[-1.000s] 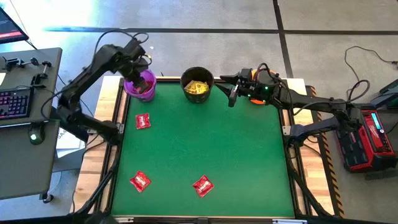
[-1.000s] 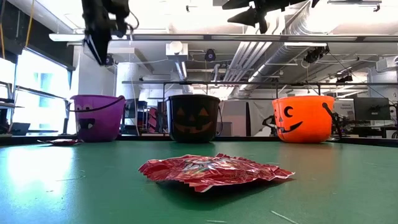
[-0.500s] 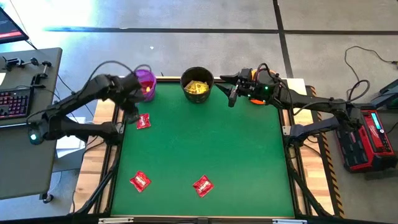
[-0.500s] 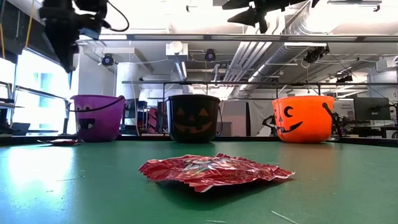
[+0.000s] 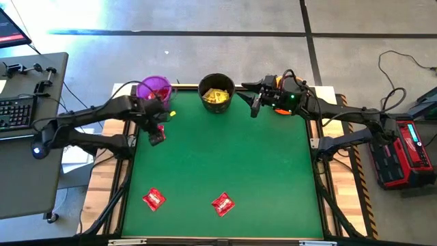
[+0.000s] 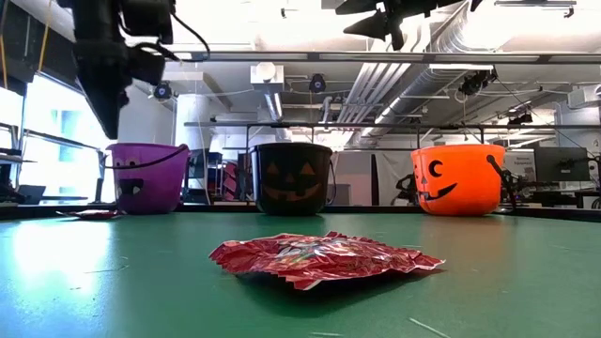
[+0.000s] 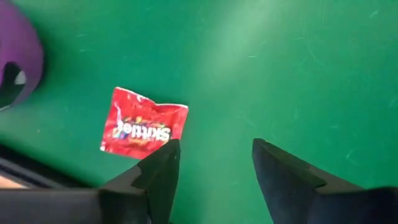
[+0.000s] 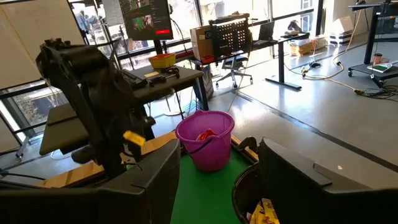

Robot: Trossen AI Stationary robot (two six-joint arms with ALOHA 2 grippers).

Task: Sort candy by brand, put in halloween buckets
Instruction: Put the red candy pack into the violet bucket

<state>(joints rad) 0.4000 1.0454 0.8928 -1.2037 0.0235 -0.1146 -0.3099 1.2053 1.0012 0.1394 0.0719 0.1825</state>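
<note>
A red candy packet [image 7: 144,123] lies flat on the green table [image 5: 225,157] near the purple bucket [image 5: 153,89]. My left gripper [image 7: 214,177] hangs open well above the table beside it, pointing down and touching nothing; it also shows in the high view [image 5: 157,137]. Two more red packets [image 5: 153,199] [image 5: 222,203] lie near the front edge. The black bucket [image 5: 217,92] holds yellow candy, and the purple bucket [image 8: 205,140] holds red candy. My right gripper [image 8: 214,186] waits open and level above the orange bucket [image 6: 458,178].
The three buckets stand in a row along the table's far edge. A desk with a keyboard [image 5: 15,113] stands left of the table. Wooden side rails [image 5: 116,171] border the green mat, whose middle is open surface.
My left gripper has left its place above the purple bucket. It has swung toward the table's near edge and come down, and now hangs well over the red packet by the left edge. The packets have not moved.
</note>
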